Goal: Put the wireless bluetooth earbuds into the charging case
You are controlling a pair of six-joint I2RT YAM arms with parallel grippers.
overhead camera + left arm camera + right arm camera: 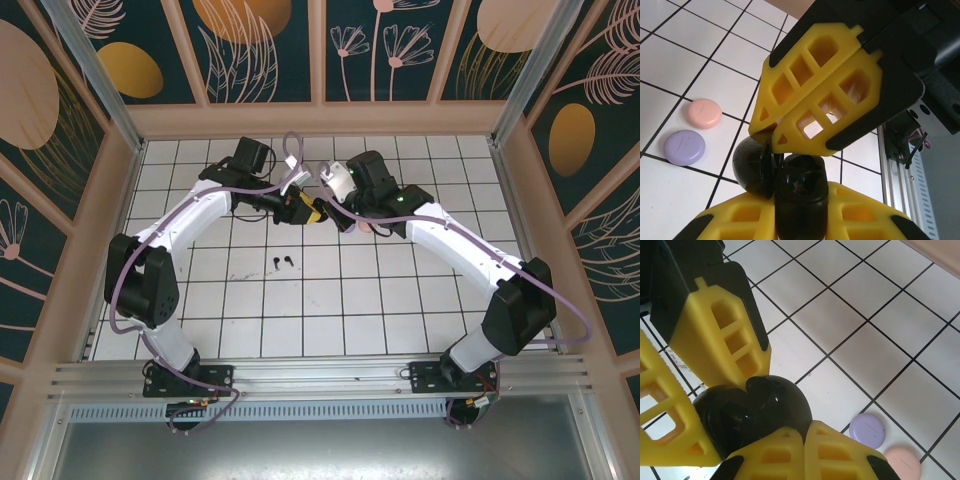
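An open black charging case [800, 185] hangs above the tiled floor, held between both grippers. My left gripper [800, 202] is shut on its base, with the hinged lid [747, 167] swung out toward my right gripper. My right gripper [807, 432] is shut on the edge of the same case [765, 402], its yellow fingers pressed together. The two grippers meet over the middle back of the floor, the left gripper [305, 208] beside the right gripper [338, 215]. Two tiny black earbuds [283, 262] lie on a tile in front of them.
A closed lilac case [685, 147] and a closed pale pink case [705, 113] lie side by side on the tiles below the grippers; they are the lilac case [867, 430] and pink case [902, 464] in the right wrist view. Wooden walls surround the tiled floor [330, 310].
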